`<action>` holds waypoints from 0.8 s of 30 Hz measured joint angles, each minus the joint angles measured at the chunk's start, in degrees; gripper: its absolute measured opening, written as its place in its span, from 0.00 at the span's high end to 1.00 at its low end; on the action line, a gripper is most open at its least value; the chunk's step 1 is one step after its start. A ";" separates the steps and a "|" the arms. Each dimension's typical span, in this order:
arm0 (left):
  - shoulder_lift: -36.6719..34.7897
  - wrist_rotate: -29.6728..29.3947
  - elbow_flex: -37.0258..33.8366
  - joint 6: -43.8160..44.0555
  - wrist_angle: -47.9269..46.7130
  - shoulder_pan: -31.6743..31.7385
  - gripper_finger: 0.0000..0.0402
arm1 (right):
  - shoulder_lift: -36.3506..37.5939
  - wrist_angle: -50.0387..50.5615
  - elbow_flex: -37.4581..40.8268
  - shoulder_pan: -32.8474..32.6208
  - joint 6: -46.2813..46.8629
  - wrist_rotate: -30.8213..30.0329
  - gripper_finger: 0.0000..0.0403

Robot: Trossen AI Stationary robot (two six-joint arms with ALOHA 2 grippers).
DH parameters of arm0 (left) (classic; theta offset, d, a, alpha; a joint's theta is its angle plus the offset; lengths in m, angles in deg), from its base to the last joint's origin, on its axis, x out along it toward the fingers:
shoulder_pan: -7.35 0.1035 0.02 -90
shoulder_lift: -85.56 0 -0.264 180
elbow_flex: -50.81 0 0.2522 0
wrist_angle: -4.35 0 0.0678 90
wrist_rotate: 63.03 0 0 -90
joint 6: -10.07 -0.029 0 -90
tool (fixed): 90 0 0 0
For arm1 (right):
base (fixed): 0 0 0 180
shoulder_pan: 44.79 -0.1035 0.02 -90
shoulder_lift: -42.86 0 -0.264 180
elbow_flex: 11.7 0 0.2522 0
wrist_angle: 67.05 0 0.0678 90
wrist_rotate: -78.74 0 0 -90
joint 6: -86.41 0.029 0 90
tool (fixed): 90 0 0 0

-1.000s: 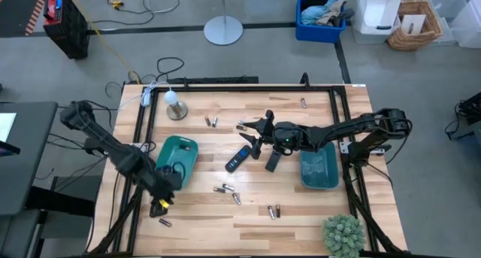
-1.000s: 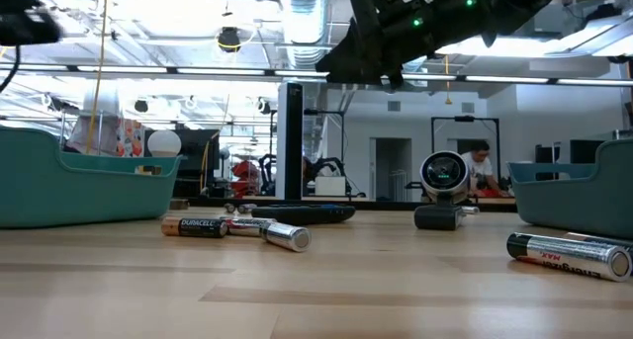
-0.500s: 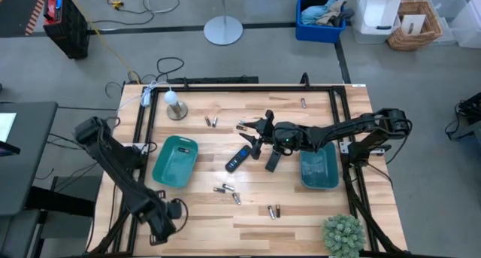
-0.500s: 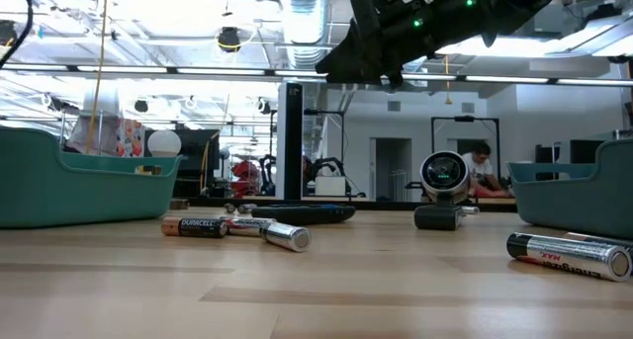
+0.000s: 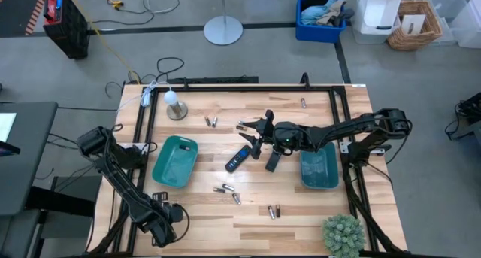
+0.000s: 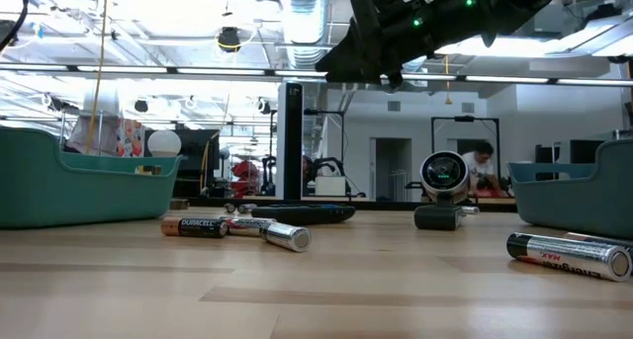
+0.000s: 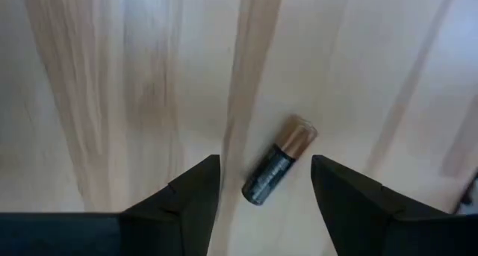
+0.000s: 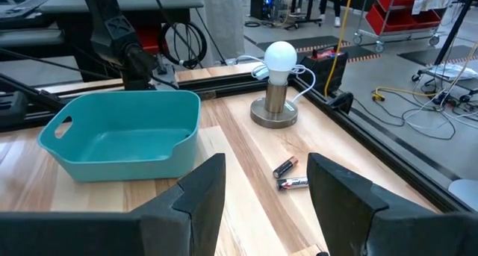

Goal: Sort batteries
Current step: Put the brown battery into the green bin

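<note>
While left fingers (image 7: pixel 194 200) spread, battery (image 7: pixel 279 160) lies between, untouched.

The left gripper (image 7: pixel 265 183) has dropped to the table's near-left corner.

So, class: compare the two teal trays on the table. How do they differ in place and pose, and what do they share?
The left teal tray lies near the table's left edge and sits skewed against the table's edges; the right teal tray lies near the right edge and sits nearly square to them. The right arm reaches over the right tray; nothing hangs over the left one. Both are teal and of similar shape; only the right one looks empty from above.
</note>
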 joint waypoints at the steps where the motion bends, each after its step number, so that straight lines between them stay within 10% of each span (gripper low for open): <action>1: 0.37 -0.14 0.00 -0.06 0.18 0.00 0.49 | 0.00 0.09 0.00 0.04 0.00 0.00 0.49; 24: 4.73 0.55 0.04 -1.59 3.06 -0.98 0.57 | -0.04 1.10 0.00 0.42 0.02 0.02 0.49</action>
